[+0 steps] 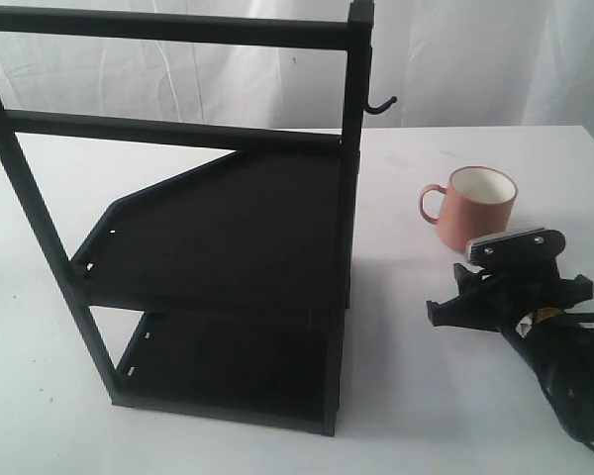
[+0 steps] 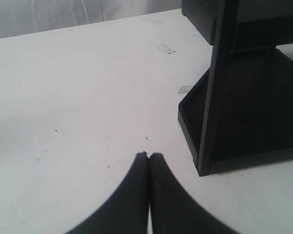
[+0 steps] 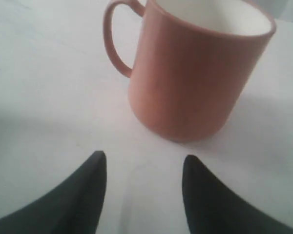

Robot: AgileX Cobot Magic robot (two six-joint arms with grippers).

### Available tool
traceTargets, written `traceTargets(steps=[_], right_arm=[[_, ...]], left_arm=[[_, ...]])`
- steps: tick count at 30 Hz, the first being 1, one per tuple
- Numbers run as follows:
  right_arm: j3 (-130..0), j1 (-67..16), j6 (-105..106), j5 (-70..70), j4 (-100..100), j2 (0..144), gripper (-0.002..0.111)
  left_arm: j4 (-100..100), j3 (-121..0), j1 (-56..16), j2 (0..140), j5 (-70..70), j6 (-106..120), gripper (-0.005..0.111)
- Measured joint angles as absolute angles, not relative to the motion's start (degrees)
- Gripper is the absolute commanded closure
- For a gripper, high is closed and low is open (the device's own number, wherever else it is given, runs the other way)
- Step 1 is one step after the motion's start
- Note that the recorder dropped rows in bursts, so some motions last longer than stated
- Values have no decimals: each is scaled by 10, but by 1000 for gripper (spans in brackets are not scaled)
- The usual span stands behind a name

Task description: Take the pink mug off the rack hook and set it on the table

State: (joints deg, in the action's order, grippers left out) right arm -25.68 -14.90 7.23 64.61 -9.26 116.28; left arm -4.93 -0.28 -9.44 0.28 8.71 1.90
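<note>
The pink mug (image 1: 475, 210) stands upright on the white table (image 1: 426, 396), handle to the left and cream inside showing, to the right of the rack. The rack hook (image 1: 381, 105) juts bare from the upright post, with nothing hanging on it. My right gripper (image 3: 144, 158) is open just short of the mug (image 3: 195, 73), with only tabletop between its fingers and no contact. In the exterior view the right arm's wrist (image 1: 520, 282) sits right in front of the mug. My left gripper (image 2: 149, 155) is shut on nothing, high over the table beside the rack's base.
The tall black two-shelf rack (image 1: 228, 228) fills the left and middle of the exterior view; its lower corner (image 2: 205, 165) lies well below my left gripper. White cloth hangs behind the table. The right arm's cables trail toward the lower right corner.
</note>
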Motion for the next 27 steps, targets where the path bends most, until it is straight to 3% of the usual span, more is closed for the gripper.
traceTargets(steps=[11, 17, 27], right_arm=[[-172, -149, -11, 663, -89, 1042, 62], [-108, -149, -15, 615, -83, 838, 62], [-247, -149, 4, -10, -83, 409, 62]], left_arm=[[-49, -3, -94, 3, 87, 19, 107], [-49, -3, -94, 3, 87, 19, 107], [-49, -3, -94, 3, 87, 19, 107]])
